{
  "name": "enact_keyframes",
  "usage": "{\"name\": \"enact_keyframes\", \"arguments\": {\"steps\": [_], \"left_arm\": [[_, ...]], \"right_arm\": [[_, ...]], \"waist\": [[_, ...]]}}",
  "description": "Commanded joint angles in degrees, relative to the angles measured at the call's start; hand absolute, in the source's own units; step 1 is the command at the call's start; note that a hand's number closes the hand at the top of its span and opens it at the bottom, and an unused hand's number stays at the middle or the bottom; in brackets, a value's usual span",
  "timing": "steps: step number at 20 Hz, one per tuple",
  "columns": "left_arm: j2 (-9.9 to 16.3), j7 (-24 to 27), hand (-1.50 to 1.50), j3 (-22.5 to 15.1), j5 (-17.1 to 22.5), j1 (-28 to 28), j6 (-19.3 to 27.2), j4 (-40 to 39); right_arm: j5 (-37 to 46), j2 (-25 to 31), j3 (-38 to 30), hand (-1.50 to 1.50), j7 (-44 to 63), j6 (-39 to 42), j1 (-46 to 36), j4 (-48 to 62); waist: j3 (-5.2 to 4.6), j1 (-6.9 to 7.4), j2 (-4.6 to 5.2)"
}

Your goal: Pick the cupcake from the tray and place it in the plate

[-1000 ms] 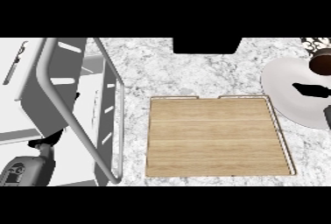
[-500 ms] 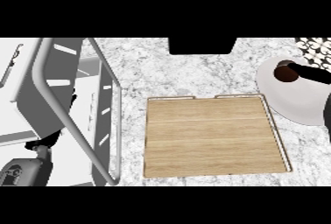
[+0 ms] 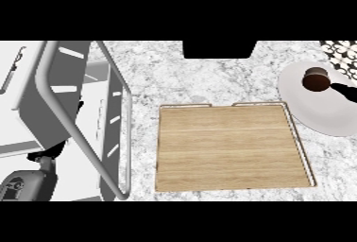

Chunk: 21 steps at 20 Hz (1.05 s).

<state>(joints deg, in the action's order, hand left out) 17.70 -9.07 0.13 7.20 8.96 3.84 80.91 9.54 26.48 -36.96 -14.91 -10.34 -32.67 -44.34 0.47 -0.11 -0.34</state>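
One small dark-brown round cupcake sits on the white round plate at about 2 o'clock in the head view. It rests on the plate's upper part, near the 11 o'clock side of its rim, well apart from the square light-wood tray with a thin metal edge at the centre of the grey marbled surface. Nothing shows on the tray's boards.

A dark sliver of the right hand reaches in from the 3 o'clock edge and ends just beside the cupcake, on its 4 o'clock side. I cannot tell whether the two touch or whether that hand is open or closed. The cupcake therefore lies toward 10 o'clock from it. This is much the nearer hand.

The left hand is only a dark scrap at 8 o'clock, behind the rails of the white wire rack and above its grey left forearm. Its state cannot be told either.

Seen at a slant, the cupcake shows a paler greyish-brown band above a darker brown rounded part, with its top facing up. It appears upright and shows no long axis and no heading. By my judgement the placing looks done, and what remains is drawing the right hand away toward 4 o'clock without nudging the cake.
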Motion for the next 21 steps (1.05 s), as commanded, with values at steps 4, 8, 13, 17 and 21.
{"name": "enact_keyframes", "arguments": {"steps": [4,8,13,17,21], "left_arm": [[-2.67,-1.64,0.0,-0.03,-1.31,1.94,0.2,-0.8],[-2.5,0.18,0.0,0.46,-1.3,-0.8,-0.44,0.31],[-1.38,-0.62,0.0,2.03,-0.25,-2.52,-2.5,2.12],[-2.33,-0.23,0.0,0.97,-1.29,-2.68,-1.74,2.57],[-2.32,-0.03,0.0,1.94,-1.86,0.57,-2.06,-1.48]], "right_arm": [[-4.09,1.19,1.36,-1.5,-0.92,1.86,5.99,-4.53],[-5.87,3.01,-0.12,-1.5,-4.45,2.94,9.69,-1.63],[-7.48,5.32,0.81,-1.5,-1.07,3.55,11.97,-5.19],[-7.77,8.21,0.19,-1.5,-3.34,4.16,12.18,0.29],[-8.69,10.49,-0.29,-1.5,-7.94,5.34,11.4,8.07]], "waist": [[-0.47,0.0,0.32],[-0.45,0.14,0.35],[-0.48,0.11,0.26],[-0.45,0.35,0.34],[-0.43,0.4,0.45]]}}
